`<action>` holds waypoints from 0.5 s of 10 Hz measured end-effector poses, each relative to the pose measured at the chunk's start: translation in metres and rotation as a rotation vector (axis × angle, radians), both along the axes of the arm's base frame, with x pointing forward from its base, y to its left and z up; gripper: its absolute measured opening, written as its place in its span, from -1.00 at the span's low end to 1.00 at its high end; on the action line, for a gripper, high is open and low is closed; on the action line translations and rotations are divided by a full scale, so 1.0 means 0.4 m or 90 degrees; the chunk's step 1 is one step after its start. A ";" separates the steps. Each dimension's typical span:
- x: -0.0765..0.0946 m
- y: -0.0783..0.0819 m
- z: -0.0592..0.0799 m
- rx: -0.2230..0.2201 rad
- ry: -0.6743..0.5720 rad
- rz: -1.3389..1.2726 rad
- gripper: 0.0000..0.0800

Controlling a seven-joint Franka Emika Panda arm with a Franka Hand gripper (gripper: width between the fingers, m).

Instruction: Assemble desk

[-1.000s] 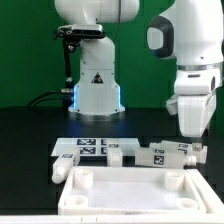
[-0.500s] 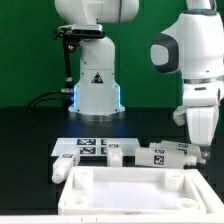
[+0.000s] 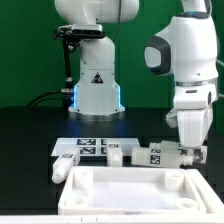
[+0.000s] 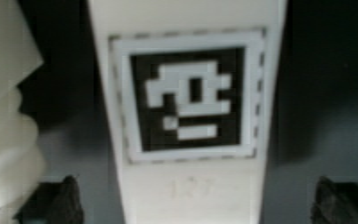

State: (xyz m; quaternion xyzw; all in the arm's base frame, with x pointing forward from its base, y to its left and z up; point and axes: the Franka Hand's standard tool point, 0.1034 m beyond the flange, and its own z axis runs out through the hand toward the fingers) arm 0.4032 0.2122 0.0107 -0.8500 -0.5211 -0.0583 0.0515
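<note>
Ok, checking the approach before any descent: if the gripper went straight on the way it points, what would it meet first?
Most likely the white tagged leg: the wrist view shows it lying between the fingertips of the open gripper. The gap above it is unclear.

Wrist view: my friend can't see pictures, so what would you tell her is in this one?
A white desk leg fills the blurry close-up, with a square black-and-white tag sticker on it. The open gripper straddles the leg, its dark fingertips showing on either side without touching it. Another white part lies beside the leg.
</note>
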 end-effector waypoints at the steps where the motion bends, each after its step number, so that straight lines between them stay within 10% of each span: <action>1: 0.000 0.000 0.000 0.000 0.000 0.000 0.33; 2: 0.000 -0.001 0.000 0.000 0.000 0.000 -0.03; 5: 0.001 -0.004 0.003 -0.002 0.004 -0.004 -0.29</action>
